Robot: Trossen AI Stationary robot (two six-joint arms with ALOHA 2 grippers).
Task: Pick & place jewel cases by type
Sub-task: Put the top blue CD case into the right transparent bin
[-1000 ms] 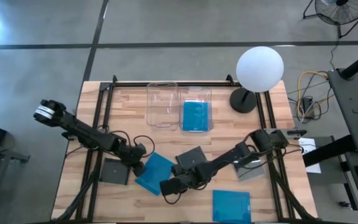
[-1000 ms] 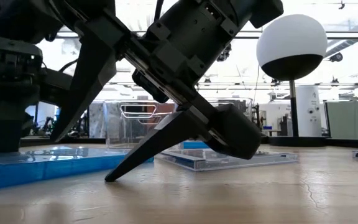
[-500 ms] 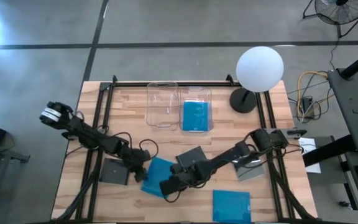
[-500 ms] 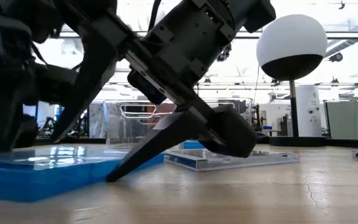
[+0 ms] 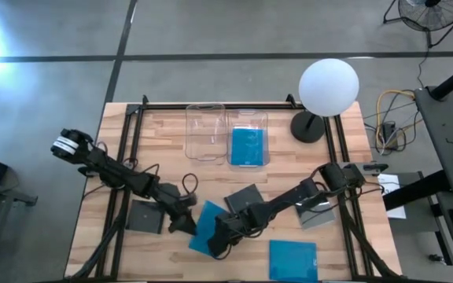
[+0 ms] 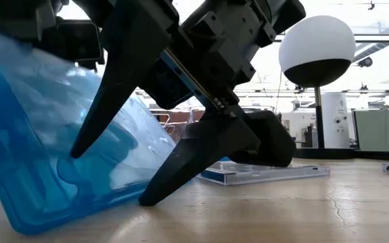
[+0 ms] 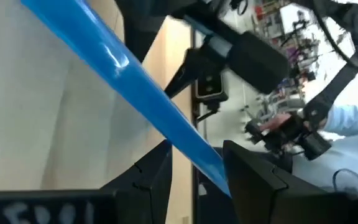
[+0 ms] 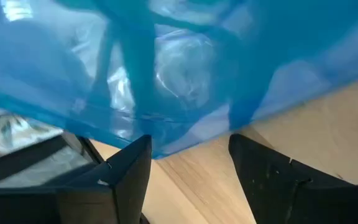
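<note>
A blue jewel case (image 5: 209, 228) stands steeply tilted near the table's middle front. My left gripper (image 5: 185, 224) is shut on its raised left edge. My right gripper (image 5: 215, 248) is open at the case's lower right edge, and its fingers (image 6: 181, 162) reach down to the table on either side of that edge (image 8: 166, 146). Another blue case (image 5: 292, 259) lies flat near the front edge. A third blue case (image 5: 248, 146) lies in the right clear bin. Dark cases lie flat at the left (image 5: 145, 215) and in the middle (image 5: 242, 198). My left gripper pinches the blue case's raised left edge (image 7: 194, 155) between its two fingers, coming from the table's left and slanting slightly down. The case is tilted steeply and its lower edge (image 6: 80, 212) rests on the table. My right gripper is open around the case's lower edge; I cannot tell whether it touches it.
Two clear bins (image 5: 205, 131) stand side by side at the back. A lamp with a white globe (image 5: 329, 82) stands at the back right. A greyish case (image 5: 318, 214) lies under the right arm. Black frame rails (image 5: 124, 157) run along the table's sides.
My left gripper has risen, tipped upward and gone a little toward the table's right. The blue case's left edge has come up with it, so the case stands steeply tilted instead of lying flat. Its lower edge has stayed on the table by my right gripper.
</note>
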